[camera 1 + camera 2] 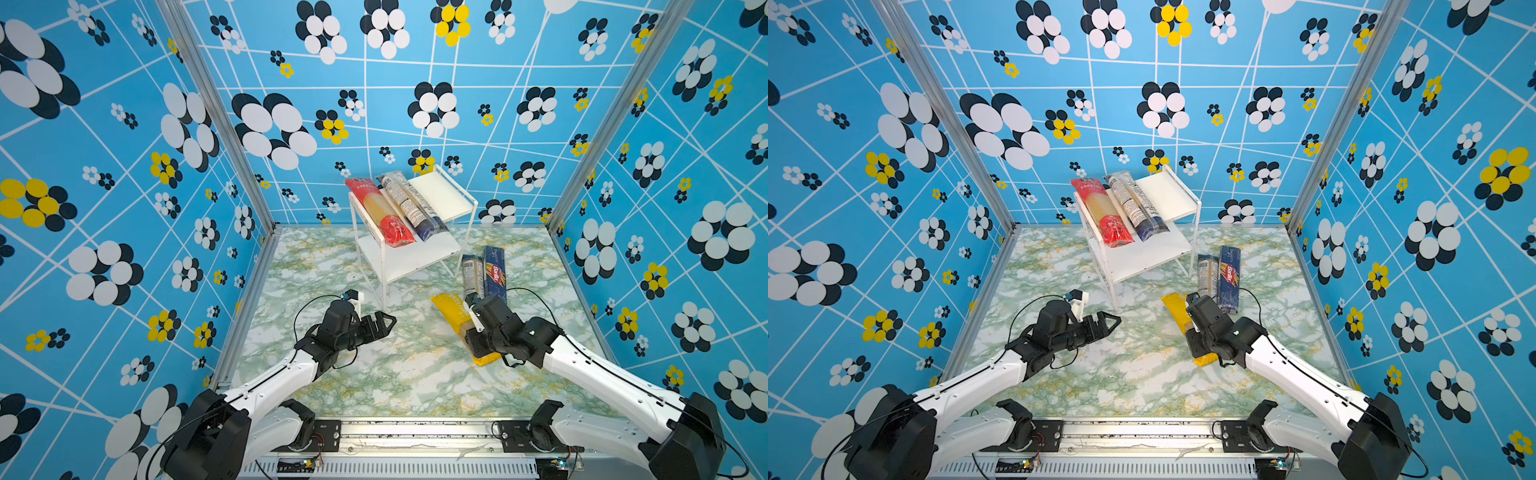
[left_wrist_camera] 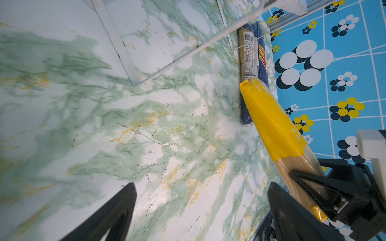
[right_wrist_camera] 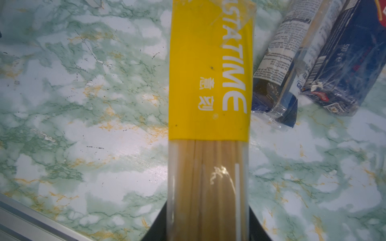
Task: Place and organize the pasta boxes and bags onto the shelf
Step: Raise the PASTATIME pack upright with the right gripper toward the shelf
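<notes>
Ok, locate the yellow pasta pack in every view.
Top view: yellow pasta pack right of centre, near the navy box.
Top view: the same.
Left wrist: in front of the navy box, at.
Right wrist: fills the middle.
Shared landmark: the navy box.

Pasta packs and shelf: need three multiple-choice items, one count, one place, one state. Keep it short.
1. How many packs lie on the shelf's top board?
A. one
B. two
C. three

2. Where is the Barilla box?
A. on the shelf's top board
B. on the shelf's lower board
C. on the table, beside a see-through pack

3. The right gripper is:
A. shut on the yellow pack
B. open
C. shut on the Barilla box

Key:
1 B: the red-ended pack and a navy-ended pack lie there side by side.
2 C: both top views show it flat on the table, right of the shelf.
3 A: the right wrist view shows the yellow pack clamped in it.
</notes>
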{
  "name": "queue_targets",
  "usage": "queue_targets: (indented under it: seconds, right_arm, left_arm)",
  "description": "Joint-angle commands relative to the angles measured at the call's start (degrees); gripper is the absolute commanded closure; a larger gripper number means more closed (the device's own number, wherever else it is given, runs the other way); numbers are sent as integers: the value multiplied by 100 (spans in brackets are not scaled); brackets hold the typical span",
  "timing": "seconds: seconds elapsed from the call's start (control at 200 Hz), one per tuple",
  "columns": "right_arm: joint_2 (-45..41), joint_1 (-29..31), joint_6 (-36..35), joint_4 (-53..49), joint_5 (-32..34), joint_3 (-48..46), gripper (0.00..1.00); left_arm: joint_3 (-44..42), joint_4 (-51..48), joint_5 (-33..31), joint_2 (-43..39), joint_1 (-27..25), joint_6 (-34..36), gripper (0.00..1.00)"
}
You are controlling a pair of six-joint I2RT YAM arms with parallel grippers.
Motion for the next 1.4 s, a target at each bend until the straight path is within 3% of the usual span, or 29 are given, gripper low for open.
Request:
queue_targets:
  seconds: [0.0, 0.805, 1.395]
  right_arm:
    - [-319, -48, -109, -80, 355, 487, 100]
    - [-1009, -186, -686, -1598, 1715, 1588, 100]
    - [-872, -212, -1576, -1805, 2701, 2964, 100]
  left_arm:
    - [40, 70, 74, 80, 41, 35, 1]
    - [113, 151, 163, 204, 41, 31, 1]
    - [136, 96, 170, 209, 46, 40, 1]
